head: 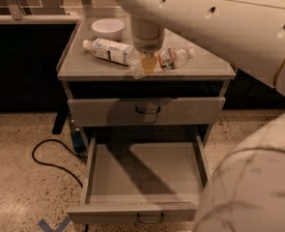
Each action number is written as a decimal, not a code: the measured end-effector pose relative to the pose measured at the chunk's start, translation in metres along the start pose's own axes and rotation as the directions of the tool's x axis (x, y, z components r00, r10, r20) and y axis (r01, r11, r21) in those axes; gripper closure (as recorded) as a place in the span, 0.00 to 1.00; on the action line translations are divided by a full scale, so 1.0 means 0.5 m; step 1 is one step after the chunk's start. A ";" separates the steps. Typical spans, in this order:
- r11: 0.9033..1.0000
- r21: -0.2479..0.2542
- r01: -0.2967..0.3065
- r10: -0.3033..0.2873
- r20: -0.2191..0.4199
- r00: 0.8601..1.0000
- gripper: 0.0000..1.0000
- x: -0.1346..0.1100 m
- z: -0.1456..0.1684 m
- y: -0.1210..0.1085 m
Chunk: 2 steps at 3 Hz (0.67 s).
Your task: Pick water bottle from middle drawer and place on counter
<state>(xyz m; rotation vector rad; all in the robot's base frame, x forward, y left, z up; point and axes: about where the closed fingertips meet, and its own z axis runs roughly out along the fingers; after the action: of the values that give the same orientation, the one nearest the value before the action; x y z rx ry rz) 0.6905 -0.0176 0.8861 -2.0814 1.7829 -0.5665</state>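
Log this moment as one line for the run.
phase: placing | end effector: holds water bottle low over counter front | open drawer: empty | nearby: labelled bottle, white bowl

Clear water bottle [175, 58] held low over counter [84, 65], hand [148, 62] closed on it

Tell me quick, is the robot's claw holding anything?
Gripper: closed on the water bottle, low over the counter near its front edge.
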 end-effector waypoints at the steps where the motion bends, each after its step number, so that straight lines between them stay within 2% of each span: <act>1: 0.997 -0.026 -0.076 0.073 -0.083 0.994 1.00 0.132 0.040 -0.024; 2: 0.989 -0.011 -0.149 0.147 -0.125 0.981 1.00 0.276 0.093 -0.071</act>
<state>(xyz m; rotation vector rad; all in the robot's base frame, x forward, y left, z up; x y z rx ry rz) 0.7627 -0.1487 0.8748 -1.9436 2.0006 -0.6509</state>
